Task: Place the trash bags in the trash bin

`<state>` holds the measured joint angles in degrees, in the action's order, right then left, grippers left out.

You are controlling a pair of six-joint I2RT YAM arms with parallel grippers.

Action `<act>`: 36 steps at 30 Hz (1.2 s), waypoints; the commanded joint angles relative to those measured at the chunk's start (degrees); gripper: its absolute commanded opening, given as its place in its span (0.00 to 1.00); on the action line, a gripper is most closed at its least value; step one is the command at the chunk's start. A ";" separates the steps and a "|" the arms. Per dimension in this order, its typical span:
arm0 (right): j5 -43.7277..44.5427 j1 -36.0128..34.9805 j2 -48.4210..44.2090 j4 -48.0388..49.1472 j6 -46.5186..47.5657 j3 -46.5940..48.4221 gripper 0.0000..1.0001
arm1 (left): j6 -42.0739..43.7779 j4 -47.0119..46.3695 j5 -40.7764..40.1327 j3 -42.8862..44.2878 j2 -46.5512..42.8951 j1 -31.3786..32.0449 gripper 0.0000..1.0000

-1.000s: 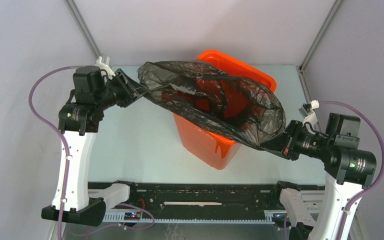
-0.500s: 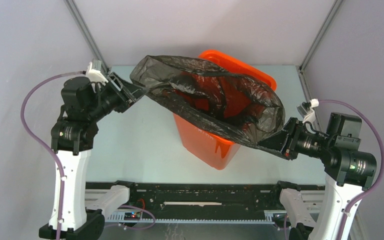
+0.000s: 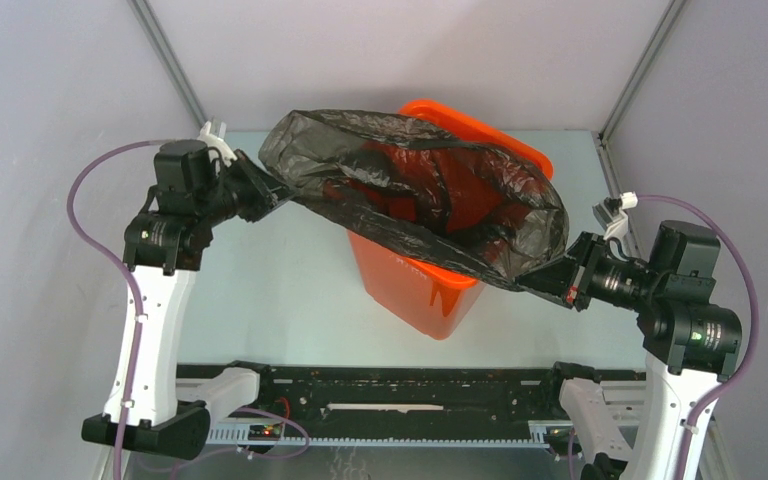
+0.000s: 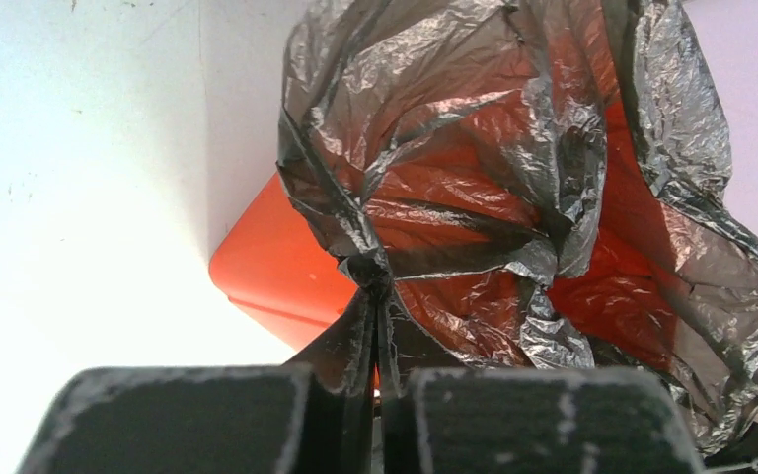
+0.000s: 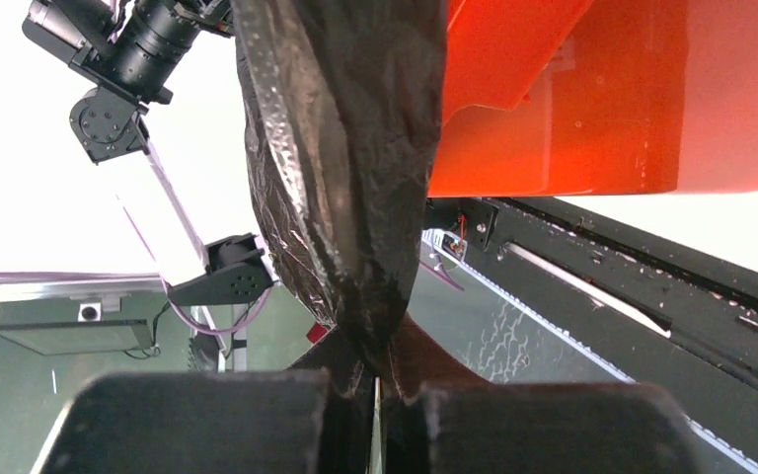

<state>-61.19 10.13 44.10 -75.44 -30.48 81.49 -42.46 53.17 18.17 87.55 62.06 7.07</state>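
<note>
Trash bag [image 3: 410,200], black and stretched wide, spans the mouth of the orange bin [image 3: 410,290] on the worktop [image 3: 280,290]. Left end effector [image 3: 276,195] and right end effector [image 3: 534,283] are each clamped tight on a bag edge.

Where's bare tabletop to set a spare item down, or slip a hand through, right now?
Biggest free patch: table between the left arm, the orange bin and the front rail. A smaller strip lies between the bin, the right gripper and that rail. Crowded: over the bin, where the black bag spans from the left gripper to the right gripper.
</note>
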 commanded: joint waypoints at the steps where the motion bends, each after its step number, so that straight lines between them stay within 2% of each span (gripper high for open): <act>1: -3.37 -0.93 -2.14 3.94 0.07 -0.55 0.00 | 2.02 0.09 0.49 -0.11 -3.10 0.16 0.00; 8: -1.39 -2.50 -4.50 -5.03 6.41 -0.55 0.00 | 1.85 -1.13 -2.76 -6.63 -11.20 0.20 0.00; 11: -0.24 -3.02 -4.43 -6.74 7.97 -0.55 0.00 | 2.08 -0.70 -4.14 -7.52 -12.19 0.16 0.00; 15: 6.31 -3.71 -3.29 -9.19 9.78 -1.61 0.00 | 2.64 -2.46 -6.17 -8.97 -11.00 0.14 0.00; 20: 17.72 -3.71 -3.44 -8.70 10.43 -4.32 0.00 | 1.79 -10.28 -6.70 -13.23 -7.82 0.22 0.00; 24: 23.52 -3.63 -2.76 -1.58 7.16 -6.21 0.01 | 0.70 -16.14 -7.73 -13.29 -4.45 0.27 0.00; 29: 30.19 -3.39 -1.21 5.26 6.36 -7.26 0.16 | 0.72 -18.67 -5.96 -12.05 1.94 2.65 0.01; 32: 29.96 -3.10 0.16 4.99 6.49 -5.47 0.26 | 2.25 -17.53 -6.41 -10.62 3.14 3.96 0.09; 34: 29.95 -3.01 0.22 3.68 7.21 -3.89 0.36 | 3.24 -17.46 -6.86 -9.88 3.05 4.00 0.17; 36: 29.97 -3.01 -0.29 1.78 8.67 -1.37 0.46 | 4.40 -17.10 -7.02 -8.50 3.25 4.04 0.18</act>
<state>-33.45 6.79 44.47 -73.84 -24.01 75.05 -41.10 38.15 12.91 74.32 66.24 10.83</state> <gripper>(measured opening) 0.378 0.173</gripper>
